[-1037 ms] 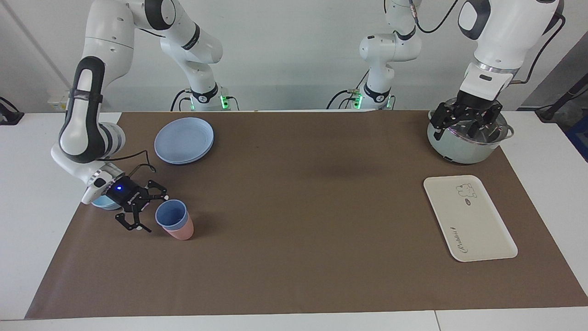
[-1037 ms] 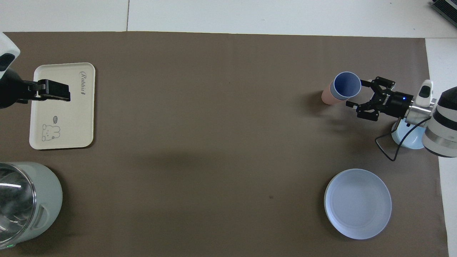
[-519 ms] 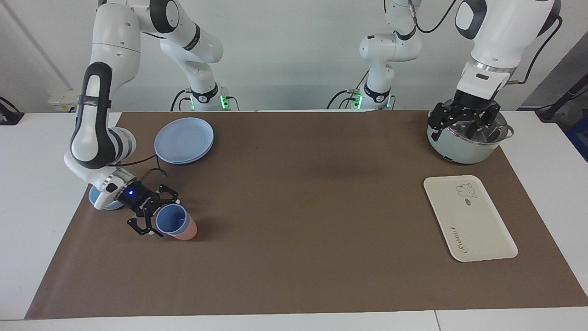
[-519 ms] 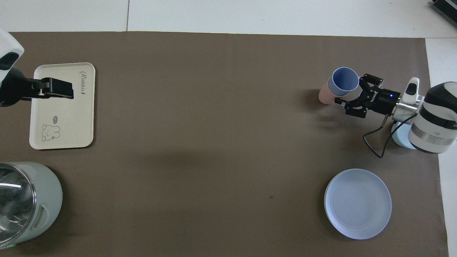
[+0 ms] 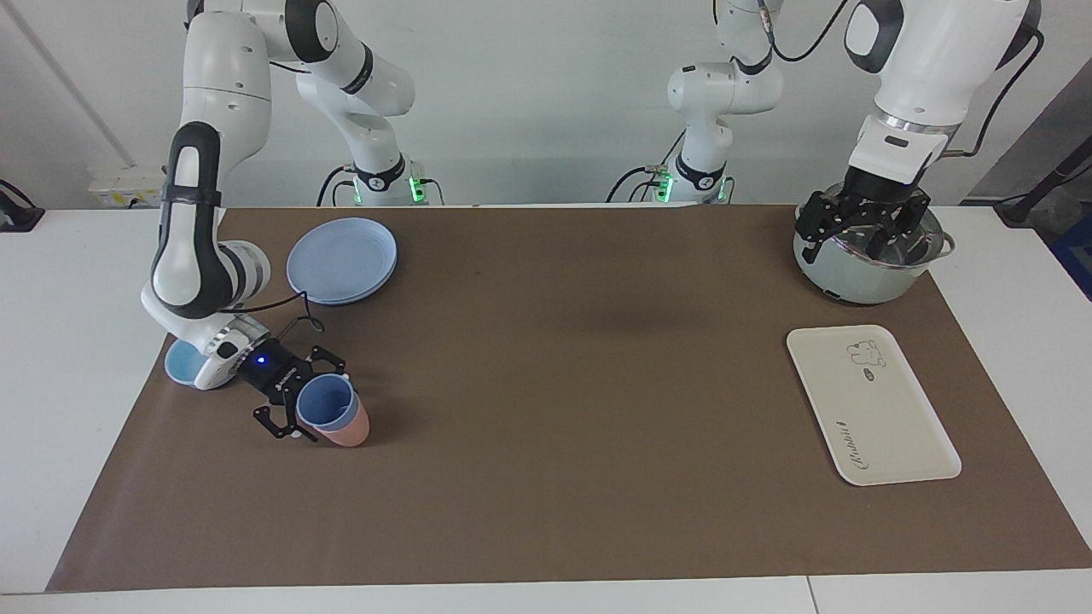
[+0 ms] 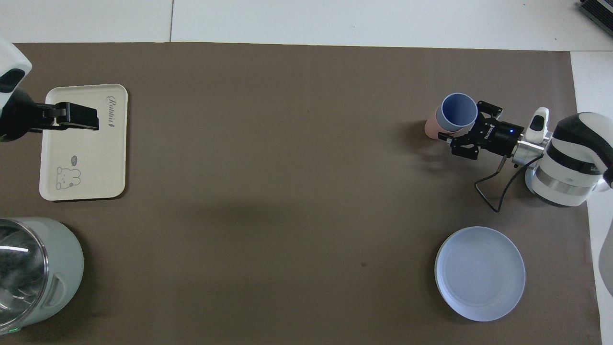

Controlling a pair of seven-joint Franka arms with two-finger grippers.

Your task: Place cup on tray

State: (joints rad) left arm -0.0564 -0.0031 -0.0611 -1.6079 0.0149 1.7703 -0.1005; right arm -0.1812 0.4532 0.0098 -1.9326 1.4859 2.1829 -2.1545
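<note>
The periwinkle-blue cup (image 5: pixel 324 404) stands nested inside a pink cup (image 5: pixel 350 433) at the right arm's end of the table; it also shows in the overhead view (image 6: pixel 459 110). My right gripper (image 5: pixel 312 401) is low and open, with one finger on each side of the nested cups (image 6: pixel 467 124). The cream-white tray (image 5: pixel 887 418) lies flat at the left arm's end, with nothing on it (image 6: pixel 91 163). My left gripper (image 5: pixel 863 232) hangs open over the tray and holds nothing.
A pale green pot (image 5: pixel 862 277) stands nearer to the robots than the tray (image 6: pixel 28 268). Stacked round blue plates (image 5: pixel 341 260) lie nearer to the robots than the cups (image 6: pixel 480 273). A light-blue bowl (image 5: pixel 183 367) sits under the right arm's wrist.
My right gripper has slid from beside the cups to around them, fingers on both sides. The nested cups have shifted slightly. The left gripper has barely moved over the tray.
</note>
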